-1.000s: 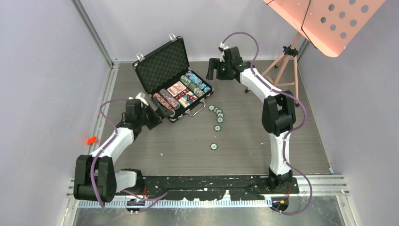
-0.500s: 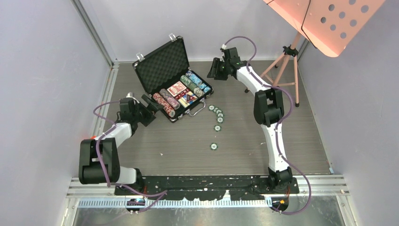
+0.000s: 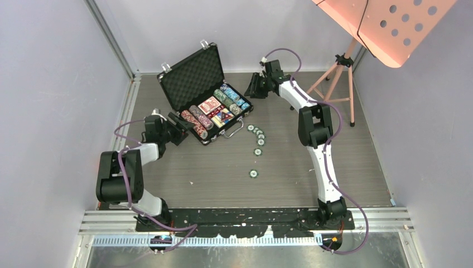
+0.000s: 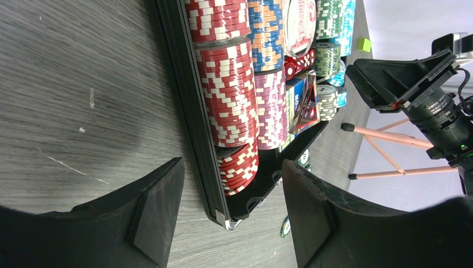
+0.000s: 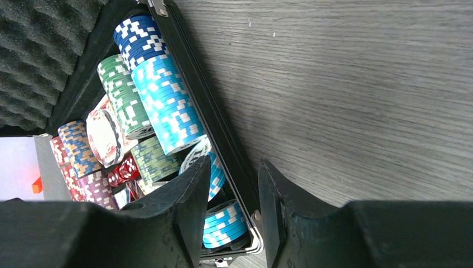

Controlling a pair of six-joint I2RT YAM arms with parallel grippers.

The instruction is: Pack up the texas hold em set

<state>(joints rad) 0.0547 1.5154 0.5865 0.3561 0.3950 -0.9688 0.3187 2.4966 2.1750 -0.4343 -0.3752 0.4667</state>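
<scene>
Straddling the left end of the briefcase (image 3: 192, 75), my left gripper (image 4: 231, 162) has its fingers well apart. The case's metal-tipped corner sits in the gap, touching neither black pad as far as I can see. Right against that thin black wall lie red-and-white chips (image 4: 226, 95), packed on edge in long rolls with striped rims, and pink-and-white chips (image 4: 270, 106) run beside them.

Over at the other end, my right gripper (image 5: 234, 162) sits low with its fingers close to each other. One is inside over the chips and one is outside over the table (image 5: 362, 84), with the side wall between them. Whether they actually pinch that wall, I cannot tell. Pale blue chips (image 5: 167, 106) and green chips (image 5: 125, 100) fill the slots there, with red dice (image 5: 125, 170) tucked further in. Dark, bumpy egg-crate foam lining (image 5: 33, 50) covers the raised lid.

From above, the case stands open toward the back of the grey wood-grain table with its lid propped up. It has silver latches (image 3: 205, 43) on the lid's top edge and a curved silver handle (image 3: 234, 131) on the front. The red-backed card deck (image 3: 210, 105) sits mid-tray. A short trail of loose chips (image 3: 258, 137) lies on the table just right of the handle, apart from both grippers.
</scene>
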